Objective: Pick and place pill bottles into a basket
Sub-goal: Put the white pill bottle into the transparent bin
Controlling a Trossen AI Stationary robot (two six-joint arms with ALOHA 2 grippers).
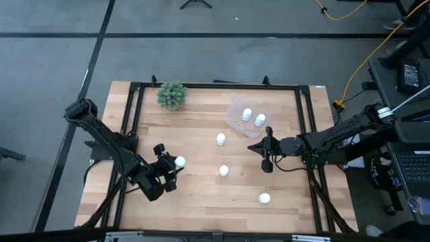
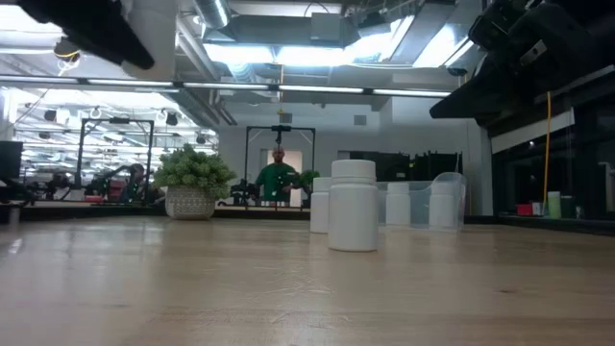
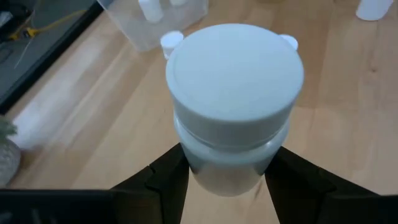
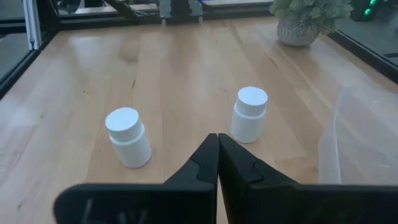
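Observation:
My left gripper point(image 1: 172, 168) is over the near-left part of the table, shut on a white pill bottle point(image 3: 231, 99) whose cap point(image 1: 179, 162) faces the wrist camera. My right gripper point(image 1: 267, 146) hovers shut, holding nothing, just near of the clear basket point(image 1: 235, 122). Two bottles point(image 1: 247, 113) point(image 1: 260, 120) stand inside the basket. Three more stand upright on the table: one near the basket point(image 1: 220, 139), one mid-table point(image 1: 224, 171), one toward the near edge point(image 1: 264, 198). My left gripper pinches the bottle's body point(image 3: 229, 171) just below the cap, one finger point(image 3: 166, 183) on each side. The fingers slant down from the table's near left. The bottle is lifted clear of the table, and the low view shows nothing standing there.
A green bushy plant point(image 1: 172, 95) in a pot stands at the far left corner. A black frame point(image 1: 215, 85) runs around the table's edges. Bare wood lies between the left gripper and the basket, apart from the two nearer standing bottles. A person shows far behind in the low view.

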